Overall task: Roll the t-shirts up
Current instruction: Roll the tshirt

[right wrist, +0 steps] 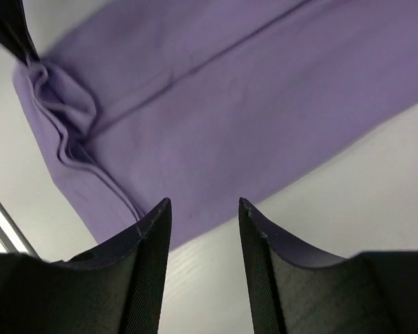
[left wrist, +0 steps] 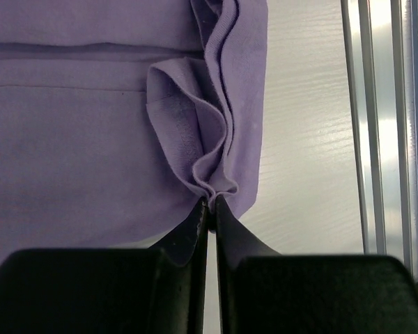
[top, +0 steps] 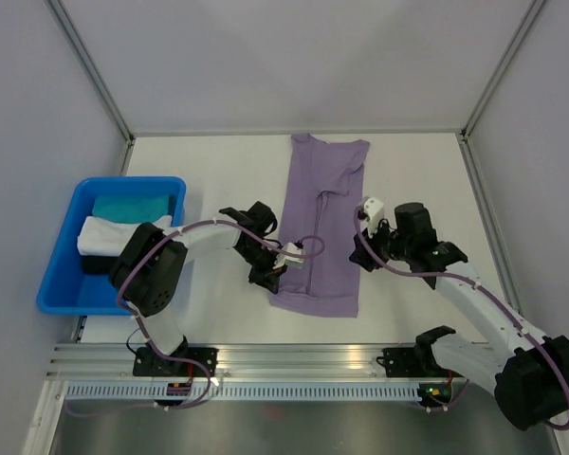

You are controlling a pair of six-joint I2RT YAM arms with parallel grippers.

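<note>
The lavender t-shirt lies folded lengthwise into a long strip on the white table, collar end far and hem end near. My left gripper is at the strip's near left edge. In the left wrist view it is shut on a pinched, bunched fold of the t-shirt. My right gripper is at the strip's right edge. In the right wrist view it is open and empty, over the t-shirt's edge and the bare table. The bunched fold shows there at upper left.
A blue bin with teal and white cloths stands at the left of the table. Aluminium rails run along the near edge and also show in the left wrist view. White walls enclose the table.
</note>
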